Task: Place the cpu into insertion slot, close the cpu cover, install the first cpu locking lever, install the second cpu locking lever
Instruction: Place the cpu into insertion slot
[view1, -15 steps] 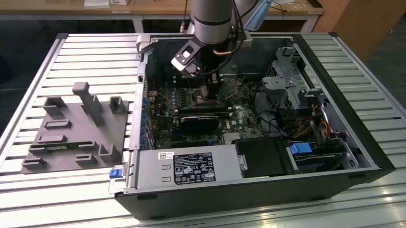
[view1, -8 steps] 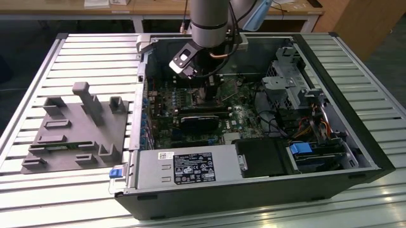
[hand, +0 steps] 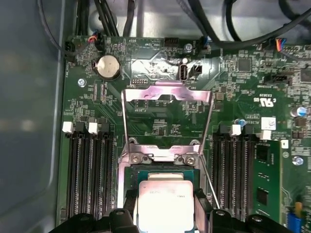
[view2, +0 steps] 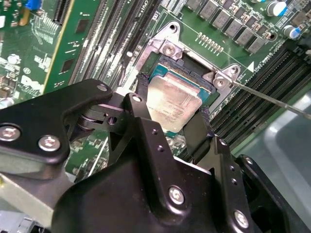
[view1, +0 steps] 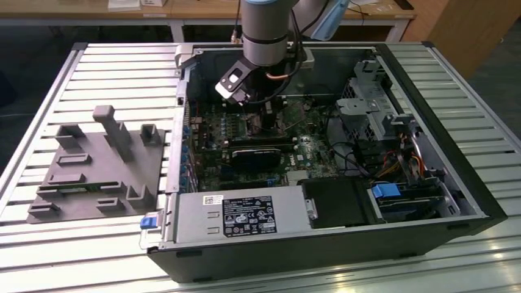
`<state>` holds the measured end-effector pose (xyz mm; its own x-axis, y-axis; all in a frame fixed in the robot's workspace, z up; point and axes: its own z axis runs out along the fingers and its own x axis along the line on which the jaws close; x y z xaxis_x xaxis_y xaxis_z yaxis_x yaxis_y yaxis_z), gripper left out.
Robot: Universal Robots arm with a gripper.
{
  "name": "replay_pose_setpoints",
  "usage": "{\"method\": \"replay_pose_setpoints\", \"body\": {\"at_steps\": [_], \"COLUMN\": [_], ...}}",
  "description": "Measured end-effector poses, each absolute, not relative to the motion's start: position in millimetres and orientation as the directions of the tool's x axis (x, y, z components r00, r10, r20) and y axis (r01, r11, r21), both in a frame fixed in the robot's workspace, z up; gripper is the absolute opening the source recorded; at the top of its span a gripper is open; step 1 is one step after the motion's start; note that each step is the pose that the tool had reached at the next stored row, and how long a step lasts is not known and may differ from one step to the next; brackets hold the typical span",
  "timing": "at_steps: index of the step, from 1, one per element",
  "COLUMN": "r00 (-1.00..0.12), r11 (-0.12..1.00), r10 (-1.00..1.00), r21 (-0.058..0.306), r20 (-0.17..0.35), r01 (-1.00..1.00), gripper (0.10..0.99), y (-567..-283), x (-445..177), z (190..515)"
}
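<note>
The cpu (view2: 176,97) (hand: 165,206), a flat silver-grey square, lies in or just above the insertion slot (view2: 167,49) (hand: 164,171) on the green board. My gripper (view2: 173,106) (hand: 165,200) reaches down into the case (view1: 262,113), and its black fingers (view2: 142,94) press against two opposite edges of the chip. The cpu cover (hand: 167,93) stands swung up, away from the socket, its window showing the board behind. A thin wire locking lever (view2: 272,99) sticks out from the socket's corner. Another lever rod (hand: 123,121) runs along the cover's side.
Black memory slots (hand: 90,170) (hand: 233,170) flank the socket on both sides. A green card (view2: 29,53) stands close to the gripper body. The case holds a power supply (view1: 244,213) and drive cage (view1: 366,107). A grey fixture (view1: 97,165) sits at the exterior view's left.
</note>
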<state>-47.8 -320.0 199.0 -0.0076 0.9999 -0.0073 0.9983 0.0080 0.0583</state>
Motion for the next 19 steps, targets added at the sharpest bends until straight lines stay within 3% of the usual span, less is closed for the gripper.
{"method": "replay_pose_setpoints", "body": {"at_steps": [19], "r00": [-0.003], "r11": [0.003], "r10": [1.0], "r21": [0.058], "r20": [-0.008], "r01": [0.998], "gripper": [0.537], "y": [-319.4], "x": [-48.5], "z": [193.7]}}
